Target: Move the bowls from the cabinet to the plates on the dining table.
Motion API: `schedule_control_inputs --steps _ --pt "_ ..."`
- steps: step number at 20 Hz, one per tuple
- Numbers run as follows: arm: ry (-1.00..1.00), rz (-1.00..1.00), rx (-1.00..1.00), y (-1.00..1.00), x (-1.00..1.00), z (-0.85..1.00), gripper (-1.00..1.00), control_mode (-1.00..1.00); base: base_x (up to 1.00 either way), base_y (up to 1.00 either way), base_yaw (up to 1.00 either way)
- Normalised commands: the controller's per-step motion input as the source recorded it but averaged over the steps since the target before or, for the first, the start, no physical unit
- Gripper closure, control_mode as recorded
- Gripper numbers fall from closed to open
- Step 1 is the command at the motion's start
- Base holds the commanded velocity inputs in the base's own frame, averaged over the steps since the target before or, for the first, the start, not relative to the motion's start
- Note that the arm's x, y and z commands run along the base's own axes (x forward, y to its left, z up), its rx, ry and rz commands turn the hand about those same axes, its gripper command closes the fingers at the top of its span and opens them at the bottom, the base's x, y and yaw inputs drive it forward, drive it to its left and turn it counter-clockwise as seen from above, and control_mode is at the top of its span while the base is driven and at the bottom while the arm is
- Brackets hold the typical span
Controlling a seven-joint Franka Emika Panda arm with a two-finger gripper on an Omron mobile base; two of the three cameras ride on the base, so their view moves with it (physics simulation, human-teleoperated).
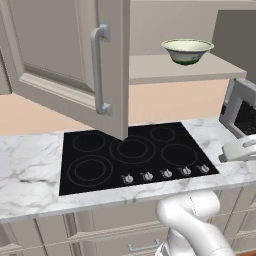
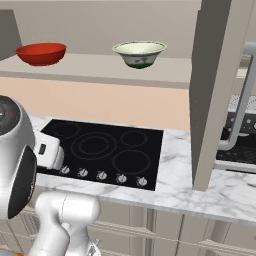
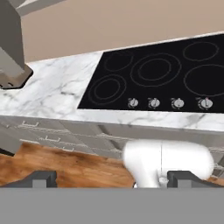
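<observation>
Two bowls stand on the open cabinet's shelf (image 2: 100, 67). The wide red bowl (image 2: 41, 53) is at the left and the cream-green bowl (image 2: 140, 54) (image 1: 187, 50) sits near the middle. The cabinet doors (image 1: 65, 60) (image 2: 215, 90) hang open toward me on either side. My gripper (image 3: 113, 179) is open with nothing between its fingertips (image 3: 41, 178). It looks down at the counter's front edge, low and well apart from the shelf. The plates and the dining table are out of view.
A black cooktop (image 1: 135, 155) (image 2: 105, 150) (image 3: 162, 74) with several knobs lies in the marble counter (image 1: 30, 170) under the shelf. A grey appliance (image 1: 240, 110) stands at the right. Drawers (image 3: 52, 138) and wood floor (image 3: 65, 168) lie below the counter.
</observation>
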Motion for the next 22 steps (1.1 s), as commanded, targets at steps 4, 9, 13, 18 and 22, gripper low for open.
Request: schedule_control_inputs --steps 4,9,13,18,22 --pt "0.07 -0.01 0.01 -0.10 0.84 -0.05 -1.00 -1.00 0.00 0.00 0.00" --pt "0.04 -0.04 0.00 0.10 0.89 -0.11 -1.00 -1.00 0.00 0.00 0.00" --pt "0.02 0.00 0.01 0.26 0.69 -0.10 -1.00 -1.00 0.00 0.00 0.00" --pt "0.04 0.00 0.02 0.40 0.49 -0.01 -1.00 -1.00 0.00 0.00 0.00" --pt "0.07 0.00 0.00 0.50 0.47 0.00 -1.00 -1.00 0.00 0.00 0.00"
